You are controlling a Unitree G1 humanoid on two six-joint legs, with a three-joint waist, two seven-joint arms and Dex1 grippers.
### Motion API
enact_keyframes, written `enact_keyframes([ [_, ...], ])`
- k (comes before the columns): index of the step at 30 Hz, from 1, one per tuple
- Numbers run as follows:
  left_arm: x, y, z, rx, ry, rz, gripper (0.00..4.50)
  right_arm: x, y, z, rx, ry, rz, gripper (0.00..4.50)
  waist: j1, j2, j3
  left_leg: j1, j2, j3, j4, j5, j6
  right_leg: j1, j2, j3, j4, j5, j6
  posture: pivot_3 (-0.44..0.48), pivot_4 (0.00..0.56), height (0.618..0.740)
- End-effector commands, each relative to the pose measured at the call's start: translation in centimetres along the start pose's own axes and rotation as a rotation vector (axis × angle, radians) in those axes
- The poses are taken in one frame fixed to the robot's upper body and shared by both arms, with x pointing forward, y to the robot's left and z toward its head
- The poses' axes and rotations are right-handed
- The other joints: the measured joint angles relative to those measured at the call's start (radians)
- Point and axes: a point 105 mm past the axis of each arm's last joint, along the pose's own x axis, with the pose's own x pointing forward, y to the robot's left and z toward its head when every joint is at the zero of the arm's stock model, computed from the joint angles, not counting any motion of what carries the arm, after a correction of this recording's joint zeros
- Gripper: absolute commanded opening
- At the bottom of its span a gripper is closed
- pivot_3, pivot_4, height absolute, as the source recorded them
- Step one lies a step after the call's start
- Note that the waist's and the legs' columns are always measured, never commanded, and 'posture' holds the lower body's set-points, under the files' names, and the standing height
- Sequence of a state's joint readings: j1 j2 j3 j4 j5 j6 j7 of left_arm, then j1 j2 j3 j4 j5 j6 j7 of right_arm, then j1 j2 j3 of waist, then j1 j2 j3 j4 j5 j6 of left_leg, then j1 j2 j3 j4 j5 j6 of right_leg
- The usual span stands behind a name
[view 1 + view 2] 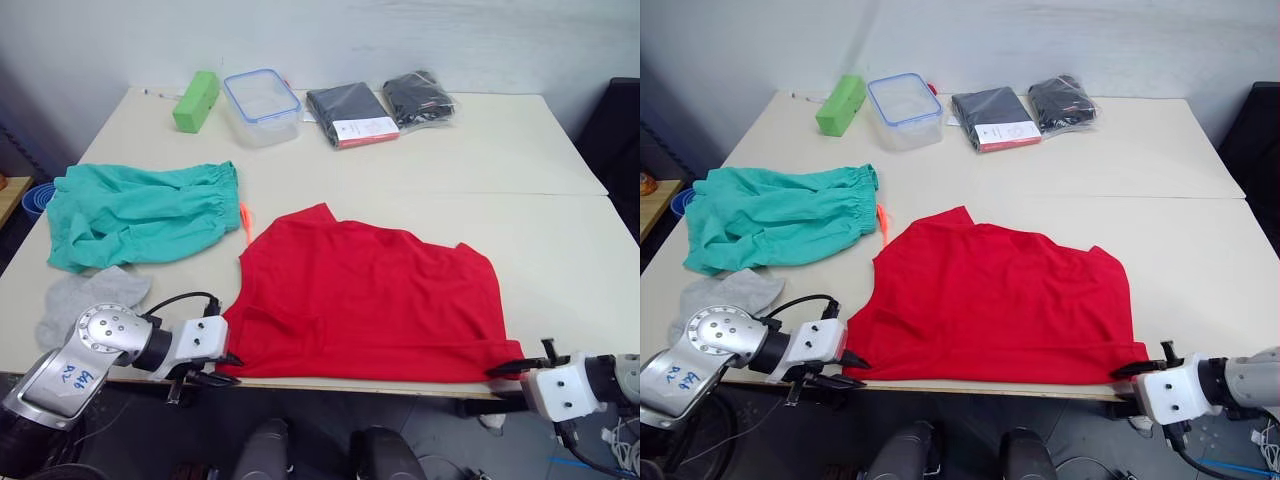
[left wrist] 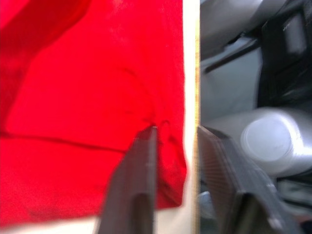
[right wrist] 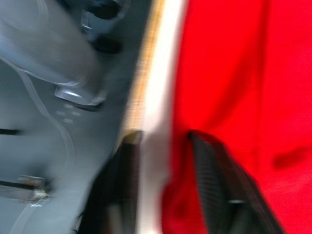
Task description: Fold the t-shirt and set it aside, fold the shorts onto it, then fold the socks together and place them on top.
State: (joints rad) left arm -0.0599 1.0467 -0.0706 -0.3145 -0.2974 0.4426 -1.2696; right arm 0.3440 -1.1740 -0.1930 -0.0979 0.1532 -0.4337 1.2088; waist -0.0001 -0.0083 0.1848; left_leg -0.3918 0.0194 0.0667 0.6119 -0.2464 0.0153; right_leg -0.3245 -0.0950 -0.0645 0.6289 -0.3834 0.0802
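Observation:
The red t-shirt (image 1: 370, 300) lies spread flat on the near middle of the table, its hem along the front edge. My left gripper (image 1: 228, 368) is at the shirt's near-left corner, open, with one finger (image 2: 141, 165) over the cloth and the other past the table edge. At the near-right corner my right gripper (image 3: 163, 136) is also open, straddling the edge and the hem. The teal shorts (image 1: 140, 215) lie crumpled at the left, their orange drawstring (image 1: 245, 222) showing. Grey socks (image 1: 95, 295) rest just in front of the shorts.
Along the back of the table stand a green block (image 1: 196, 100), a clear plastic box with a blue rim (image 1: 262, 105) and two black packaged garments (image 1: 352, 115) (image 1: 420, 98). A seam crosses the table (image 1: 560, 230) behind the shirt.

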Motion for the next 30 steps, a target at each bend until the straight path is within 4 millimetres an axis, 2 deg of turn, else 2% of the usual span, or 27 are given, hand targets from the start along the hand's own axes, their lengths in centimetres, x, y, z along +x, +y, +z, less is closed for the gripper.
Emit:
enact_keyframes([
  [1, -2.8, -0.4, 2.2, -0.049, -0.079, -0.065, 2.78, -2.3, -2.7, 2.1, 0.105, -0.076, -0.082, 3.16, -0.004, 0.001, 0.003, 0.000, 0.000, 0.000, 0.000, 0.000, 0.000, 0.000, 0.000, 0.000, 0.000, 0.000, 0.000, 0.000, 0.150, 0.740],
  [2, -3.5, -0.2, 2.8, -0.066, -0.105, -0.072, 3.13, -2.7, -3.5, 2.7, 0.151, -0.110, -0.104, 3.55, -0.004, 0.001, 0.005, 0.000, 0.000, 0.000, 0.000, 0.000, 0.000, 0.000, 0.000, 0.000, 0.000, 0.000, 0.000, 0.000, 0.150, 0.740],
  [4, -5.1, 1.9, 4.9, -0.113, -0.214, -0.037, 3.71, -3.8, -6.6, 4.5, 0.285, -0.225, -0.198, 4.21, -0.004, 0.001, 0.009, 0.001, 0.000, 0.000, 0.001, 0.000, 0.000, 0.001, 0.000, 0.000, 0.000, 0.000, 0.000, 0.000, 0.150, 0.740],
  [5, -5.8, 3.2, 5.9, -0.137, -0.269, -0.010, 4.02, -4.2, -8.1, 5.0, 0.362, -0.269, -0.235, 4.26, -0.004, 0.002, 0.011, 0.001, 0.000, 0.000, 0.002, 0.002, 0.001, 0.001, 0.000, -0.001, 0.001, 0.001, -0.001, 0.000, 0.150, 0.740],
  [7, -6.4, 5.1, 7.2, -0.169, -0.326, 0.024, 4.02, -4.5, -9.9, 5.6, 0.455, -0.308, -0.270, 4.26, -0.002, 0.002, 0.012, -0.001, 0.000, -0.001, 0.001, 0.003, 0.000, -0.001, 0.000, -0.001, 0.001, 0.003, -0.001, 0.000, 0.150, 0.740],
  [10, -6.2, 11.4, 8.9, -0.259, -0.394, 0.208, 4.02, -3.6, -14.0, 4.8, 0.619, -0.308, -0.385, 4.26, 0.001, 0.001, 0.013, -0.001, -0.001, -0.001, 0.001, 0.003, 0.000, -0.001, 0.000, -0.001, 0.000, 0.003, -0.001, 0.000, 0.150, 0.740],
  [12, -5.7, 13.9, 9.7, -0.304, -0.415, 0.263, 4.02, -3.1, -16.3, 4.1, 0.707, -0.289, -0.462, 4.26, 0.001, -0.001, 0.013, -0.008, -0.001, -0.002, 0.005, 0.004, -0.001, -0.007, 0.000, -0.003, 0.004, 0.004, 0.002, 0.000, 0.150, 0.740],
  [13, -5.4, 15.2, 10.3, -0.322, -0.433, 0.290, 4.02, -2.7, -17.8, 3.4, 0.769, -0.274, -0.524, 4.26, 0.001, -0.002, 0.013, -0.017, -0.002, -0.002, 0.008, 0.006, -0.003, -0.018, -0.001, -0.003, 0.009, 0.005, 0.003, 0.000, 0.150, 0.740],
  [15, -4.6, 17.4, 11.8, -0.338, -0.459, 0.338, 4.02, -2.1, -20.2, 2.1, 0.849, -0.223, -0.622, 4.26, -0.001, -0.003, 0.014, -0.025, -0.003, 0.000, 0.020, 0.006, -0.004, -0.026, 0.000, -0.004, 0.020, 0.005, 0.005, 0.000, 0.150, 0.740],
  [18, -3.8, 19.2, 13.4, -0.347, -0.488, 0.379, 4.02, -1.7, -21.9, 0.9, 0.916, -0.169, -0.692, 4.26, -0.001, -0.004, 0.015, -0.051, -0.006, 0.002, 0.027, 0.008, -0.002, -0.051, -0.001, -0.007, 0.033, 0.007, 0.008, 0.000, 0.150, 0.740],
  [19, -3.5, 19.8, 13.9, -0.351, -0.498, 0.401, 4.02, -1.6, -22.4, 0.5, 0.945, -0.156, -0.713, 4.26, -0.001, -0.005, 0.015, -0.054, -0.007, 0.002, 0.029, 0.008, -0.002, -0.054, -0.002, -0.011, 0.032, 0.007, 0.008, 0.000, 0.150, 0.740],
  [21, -2.9, 20.9, 14.9, -0.357, -0.519, 0.456, 4.02, -1.2, -23.5, -0.1, 0.984, -0.149, -0.751, 4.26, -0.001, -0.006, 0.016, -0.053, -0.008, 0.003, 0.030, 0.007, -0.001, -0.053, -0.002, -0.015, 0.033, 0.007, 0.008, 0.000, 0.150, 0.740],
  [24, -2.4, 22.1, 15.8, -0.368, -0.533, 0.554, 4.02, -0.9, -24.0, -1.6, 1.027, -0.077, -0.797, 4.26, -0.001, -0.007, 0.016, -0.053, -0.007, 0.003, 0.030, 0.007, 0.000, -0.052, -0.003, -0.015, 0.033, 0.007, 0.009, 0.000, 0.150, 0.740],
  [30, -1.8, 22.9, 16.4, -0.376, -0.534, 0.628, 4.02, -1.2, -23.0, -4.0, 1.089, 0.010, -0.825, 4.26, -0.003, -0.007, 0.016, -0.053, -0.007, 0.004, 0.035, 0.009, 0.002, -0.051, -0.003, -0.013, 0.038, 0.008, 0.011, 0.000, 0.150, 0.740],
])
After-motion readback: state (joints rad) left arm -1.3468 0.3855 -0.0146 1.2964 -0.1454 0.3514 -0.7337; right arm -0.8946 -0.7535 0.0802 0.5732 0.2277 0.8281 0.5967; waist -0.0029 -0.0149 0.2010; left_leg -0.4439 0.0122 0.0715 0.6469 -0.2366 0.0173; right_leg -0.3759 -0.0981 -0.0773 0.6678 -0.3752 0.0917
